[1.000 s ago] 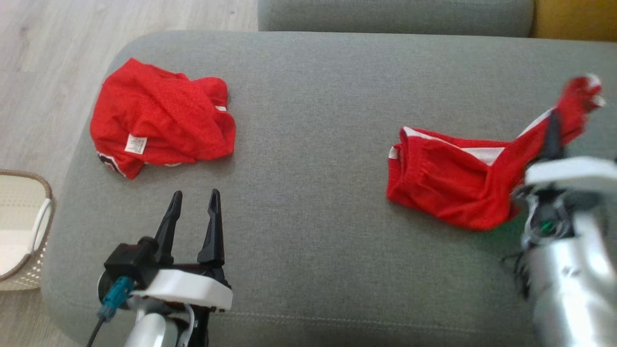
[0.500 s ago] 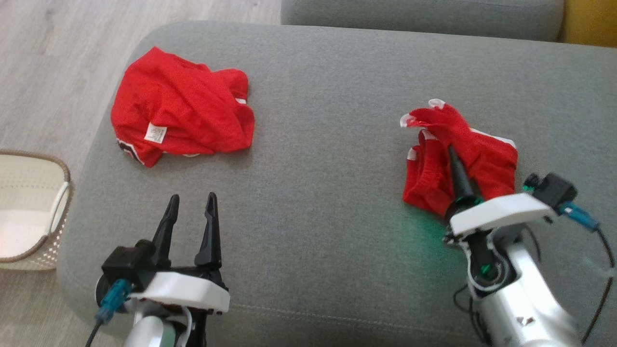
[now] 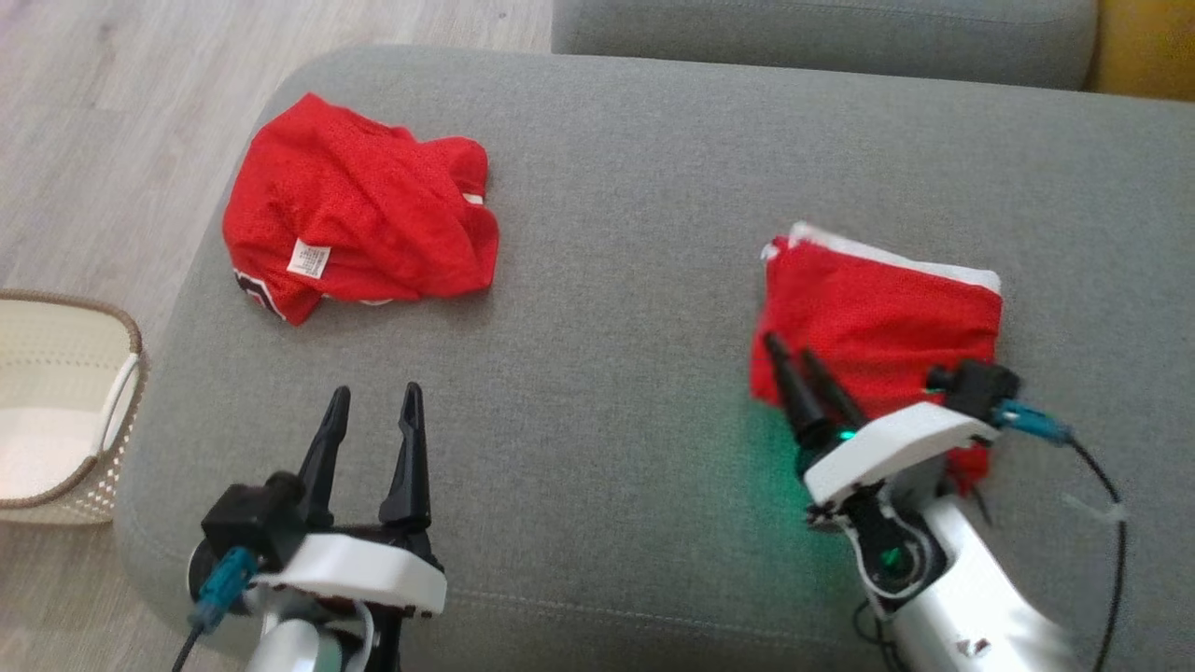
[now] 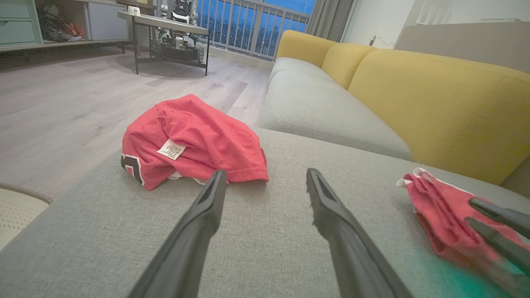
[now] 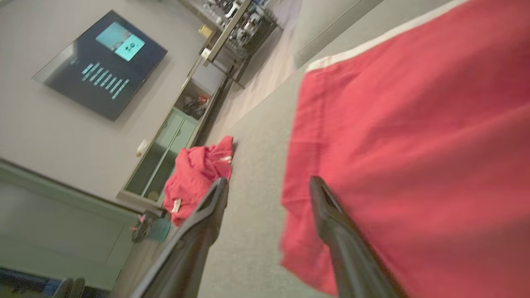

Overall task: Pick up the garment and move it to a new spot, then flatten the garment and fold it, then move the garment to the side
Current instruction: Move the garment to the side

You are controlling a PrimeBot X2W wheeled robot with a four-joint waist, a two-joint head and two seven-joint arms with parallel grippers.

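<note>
1. Task thing: a red mesh garment with a white trim band (image 3: 878,308) lies on the right part of the broad grey fabric cushion (image 3: 616,327). It is a flat, roughly square packet with straight edges and the white band along its far side.
2. Step in hand, by my reading: the fold looks done, and moving the garment to the side is not yet begun.
3. Right gripper (image 3: 789,347): its two dark fingers stand apart at the packet's near-left corner, with nothing clamped between them.
4. In the right wrist view one finger lies over the red cloth and the other over bare grey cushion, so the garment's edge runs between them. I cannot tell whether either finger touches the cloth.
5. Left gripper (image 3: 376,390): fingers spread wide, holding nothing, hovering over bare cushion well apart from the packet.
6. Next move, as I judge it: close on the packet's edge through all layers, or push it flat along the cushion, so the fold holds.
7. Risk: thin mesh may slip, and a top-layer pinch would peel the fold open.
8. Also present: a crumpled red jersey with a white label (image 3: 359,224) at the cushion's far left, and a pale woven basket (image 3: 56,411) on the floor beside it.
</note>
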